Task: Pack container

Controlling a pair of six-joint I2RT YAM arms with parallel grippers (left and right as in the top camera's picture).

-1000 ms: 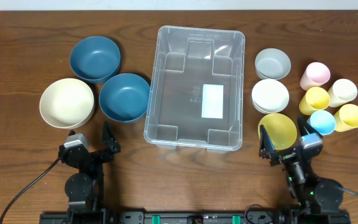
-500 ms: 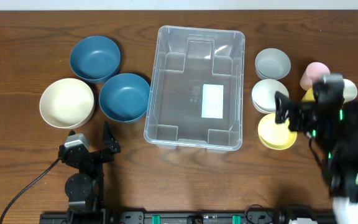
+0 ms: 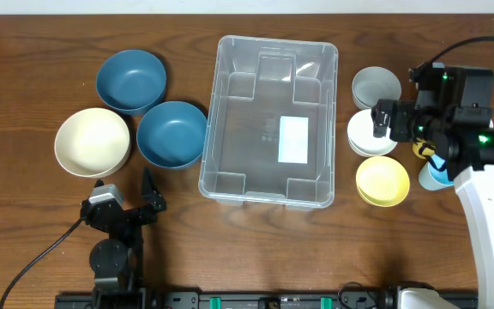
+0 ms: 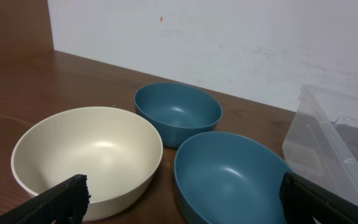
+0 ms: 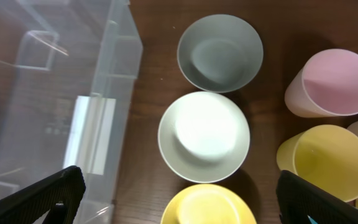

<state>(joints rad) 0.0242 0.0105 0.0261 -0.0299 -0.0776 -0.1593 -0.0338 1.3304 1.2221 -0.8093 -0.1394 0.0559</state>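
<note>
Fingers, overhead view: left fingers (image 3: 150, 196) are spread wide, grasping nothing, just before the cream and blue bowls, left of centre. Right fingers (image 3: 382, 120) are likewise released, above the white bowl (image 3: 365, 137) toward the right edge. Container (image 3: 247, 137) sits mid-tabletop, mouth up, long axis running from near edge to far edge. Bare wood shows along both long walls and before its near wall.

Left wrist view: the open span frames the cream bowl (image 4: 86, 155) and two blue bowls (image 4: 232, 177), with a container corner at right.

Right wrist view: the white bowl is centred. The grey bowl (image 5: 219, 53) lies toward the far edge and the yellow bowl (image 5: 207, 208) toward the near edge. The pink cup (image 5: 331, 81) is at right. The container wall at left stands apart from the bowls.
</note>
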